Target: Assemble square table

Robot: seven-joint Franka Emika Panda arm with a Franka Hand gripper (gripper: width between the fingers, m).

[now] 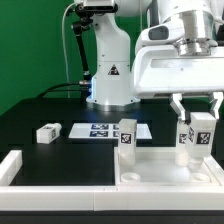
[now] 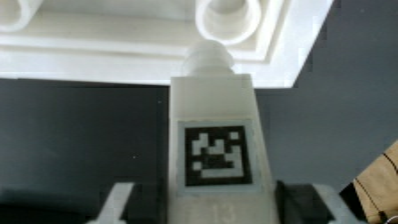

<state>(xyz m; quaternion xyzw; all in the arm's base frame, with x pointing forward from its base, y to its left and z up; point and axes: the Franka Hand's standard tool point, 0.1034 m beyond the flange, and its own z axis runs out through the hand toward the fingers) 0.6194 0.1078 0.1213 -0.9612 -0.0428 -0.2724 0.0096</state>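
The tool (image 1: pixel 197 122) is clamped on an upright leg (image 1: pixel 197 140), its fingers (image 2: pixel 118 205) pressing both sides. The leg's tip is over a corner socket (image 2: pixel 231 15) of the tabletop (image 1: pixel 160 168). A second leg (image 1: pixel 127 135) stands at the tabletop's far rim. A third leg (image 1: pixel 47 132) lies on the black bench (image 1: pixel 40 108).

Robotics lab: white arm (image 1: pixel 108 60) w/ hazard sticker (image 1: pixel 113 71) standing on a black table (image 1: pixel 40 108), plain green backdrop (image 1: pixel 30 40), black cable (image 1: pixel 72 50) beside the arm, marker board (image 1: pixel 95 130) w/ b/w tags lying flat, white fence bars (image 1: pixel 60 172) edging the work area.
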